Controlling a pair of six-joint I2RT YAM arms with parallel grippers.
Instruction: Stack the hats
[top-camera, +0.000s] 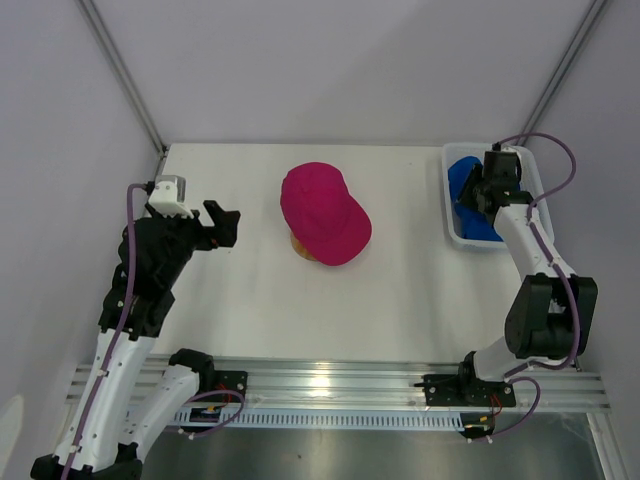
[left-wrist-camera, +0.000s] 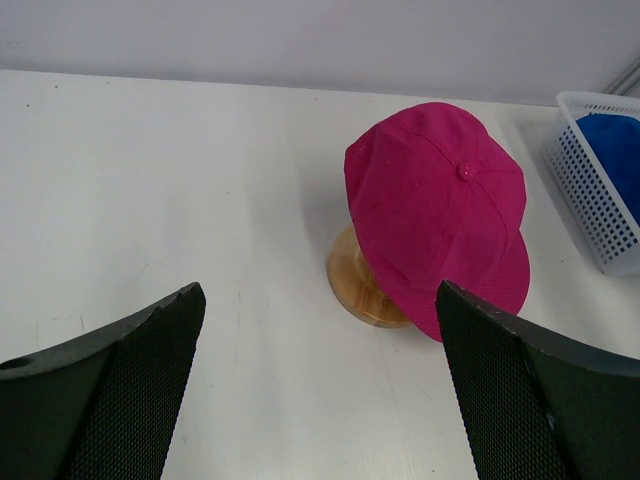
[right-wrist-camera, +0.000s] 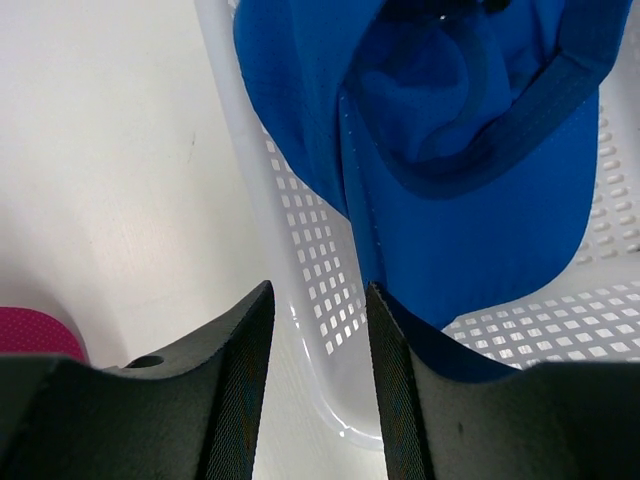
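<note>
A magenta-pink hat (top-camera: 322, 210) sits on the round-topped wooden stand (top-camera: 300, 246) mid-table; the left wrist view shows the hat (left-wrist-camera: 440, 200) tilted over the stand (left-wrist-camera: 365, 290). Royal blue hat fabric (top-camera: 465, 185) lies in the white mesh basket (top-camera: 447, 205) at the far right; I cannot tell whether it is one hat or two. My left gripper (top-camera: 227, 227) is wide open and empty, left of the stand (left-wrist-camera: 318, 288). My right gripper (top-camera: 476, 192) hovers over the basket's near-left wall (right-wrist-camera: 300, 240), jaws partly open (right-wrist-camera: 318, 285), next to a blue hat's brim (right-wrist-camera: 480, 220), holding nothing.
The basket (left-wrist-camera: 590, 200) stands at the table's far right edge. Grey walls close in the back and both sides. A metal rail with both arm bases (top-camera: 330, 385) runs along the near edge.
</note>
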